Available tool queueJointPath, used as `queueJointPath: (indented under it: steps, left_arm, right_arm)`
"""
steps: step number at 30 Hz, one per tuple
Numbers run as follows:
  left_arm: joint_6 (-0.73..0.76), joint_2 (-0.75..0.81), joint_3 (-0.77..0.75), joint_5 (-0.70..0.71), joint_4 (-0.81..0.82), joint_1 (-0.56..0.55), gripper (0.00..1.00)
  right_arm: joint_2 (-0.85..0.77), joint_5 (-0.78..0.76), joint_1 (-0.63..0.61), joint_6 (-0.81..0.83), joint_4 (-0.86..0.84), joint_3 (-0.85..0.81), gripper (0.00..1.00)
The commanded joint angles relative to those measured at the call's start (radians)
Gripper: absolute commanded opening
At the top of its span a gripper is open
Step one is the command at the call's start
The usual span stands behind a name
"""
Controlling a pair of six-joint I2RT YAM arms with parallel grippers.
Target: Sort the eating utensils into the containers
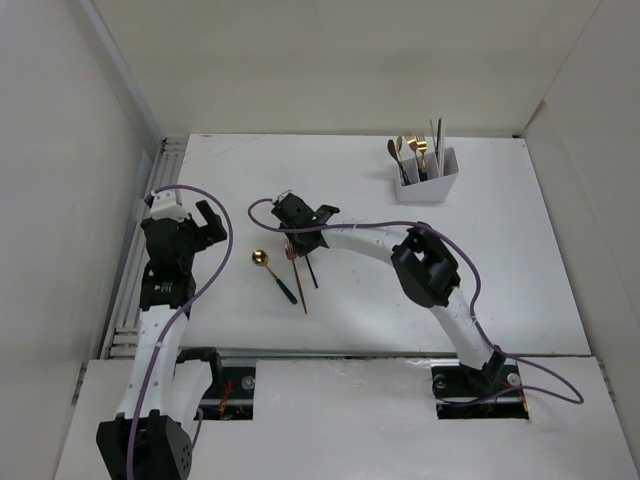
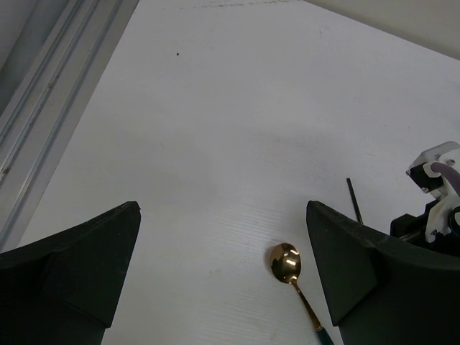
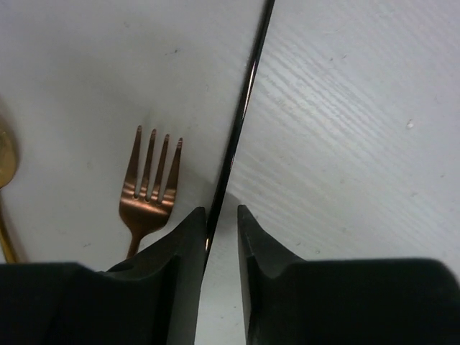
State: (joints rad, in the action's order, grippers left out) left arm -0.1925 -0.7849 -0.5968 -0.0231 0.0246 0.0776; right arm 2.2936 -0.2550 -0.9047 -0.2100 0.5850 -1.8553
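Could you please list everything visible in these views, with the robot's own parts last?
Spoon: one, gold head, teal handle; lying left of centre.
Copper fork: one; lying beside the spoon.
Chopstick: one, dark; lying between the right gripper's fingers.
White box: one; far right of the table.
Boxed utensils: several, gold and silvery; upright, count unclear.
Table: one, white.
Purple cables: along both arms.
Left gripper: black, wide open.
Right gripper: black, narrowly apart.
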Motion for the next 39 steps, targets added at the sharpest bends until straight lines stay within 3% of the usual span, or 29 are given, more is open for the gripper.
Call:
queueJointPath:
  steps: [1, 6, 9, 10, 20, 31, 34, 35, 38, 39]
  left_arm:
    - [0.01, 0.021, 0.009, 0.015, 0.021, -0.006, 1.0]
    - [0.019, 0.021, 0.009, 0.015, 0.021, -0.006, 1.0]
    - [0.019, 0.021, 0.009, 0.015, 0.021, -0.006, 1.0]
    - [0.019, 0.021, 0.009, 0.015, 0.021, -0.006, 1.0]
    - [0.028, 0.001, 0.0, 0.015, 0.021, 0.004, 1.0]
    - [0.07, -0.095, -0.069, 0.015, 0.021, 0.013, 1.0]
    - [0.08, -0.128, -0.092, 0.015, 0.021, 0.022, 1.0]
    - [0.08, -0.128, -0.092, 0.015, 0.032, 0.022, 1.0]
    - [0.08, -0.149, -0.112, 0.015, 0.032, 0.031, 1.0]
    - [0.08, -0.149, -0.112, 0.015, 0.032, 0.031, 1.0]
  right_arm:
    - [0.049, -0.107, 0.004, 0.006, 0.111, -0.027, 0.27]
    - [0.04, -0.038, 0.027, 0.015, 0.075, 0.03, 0.12]
    - [0.03, 0.031, 0.061, 0.015, 0.062, 0.071, 0.08]
    - [0.021, 0.042, 0.061, 0.015, 0.049, 0.083, 0.0]
    - [-0.212, 0.22, 0.21, 0.107, -0.184, 0.255, 0.0]
    - [-0.419, 0.373, 0.421, 0.196, -0.353, 0.232, 0.0]
    - [-0.384, 0.448, 0.464, 0.25, -0.294, 0.148, 0.0]
    - [-0.337, 0.479, 0.464, 0.329, -0.216, 0.122, 0.07]
    - [-0.204, 0.525, 0.452, 0.484, -0.05, 0.013, 0.57]
    - [-0.185, 0.534, 0.452, 0.497, -0.003, 0.001, 0.63]
